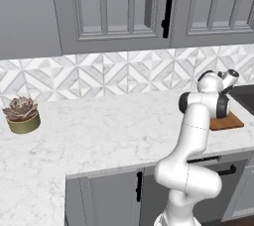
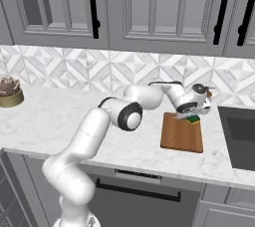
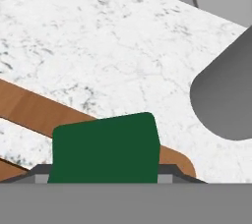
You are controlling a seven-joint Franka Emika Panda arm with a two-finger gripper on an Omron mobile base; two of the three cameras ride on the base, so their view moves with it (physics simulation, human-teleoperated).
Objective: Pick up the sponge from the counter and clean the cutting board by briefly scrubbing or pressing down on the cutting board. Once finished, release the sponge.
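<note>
hand (image 2: 195,116): closed up tight on the sponge, sitting low over the far end of the board. In the hand view you can see the green block wedged right between the two dark finger tips.

sponge (image 3: 106,149): dark green top faces the hand camera. From the right base view a bit of yellow body peeks out under the green. It's at the back edge of the cutting board, pretty much touching it as far as I can tell.

cutting board (image 2: 182,132): reddish-brown wood, lying flat on the worktop, just left of the dark sink. Most of its surface is bare, the sponge is only on the far end.

worktop (image 2: 60,116): white marble with grey veins, grey cabinets underneath.

sink (image 2: 240,134): dark basin right of the board, close beside it.

potted plant (image 1: 21,115): little succulent in an olive pot, way off on the left of the worktop, well apart from the board.

arm: stretched out low across the worktop toward the board.
</note>
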